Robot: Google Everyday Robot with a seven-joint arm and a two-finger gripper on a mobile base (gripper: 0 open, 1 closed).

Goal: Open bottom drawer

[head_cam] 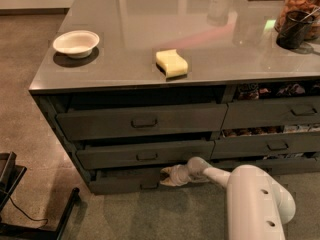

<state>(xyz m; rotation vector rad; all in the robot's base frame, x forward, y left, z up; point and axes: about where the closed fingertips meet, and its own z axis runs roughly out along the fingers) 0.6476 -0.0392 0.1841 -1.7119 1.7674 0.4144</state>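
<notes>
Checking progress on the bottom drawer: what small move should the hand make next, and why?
Probably ease the white hand slightly toward the small dark loop handle of the long dark grey bottom drawer: the hand sits at that front just beside the handle, and the drawer is only partly pulled out.
</notes>
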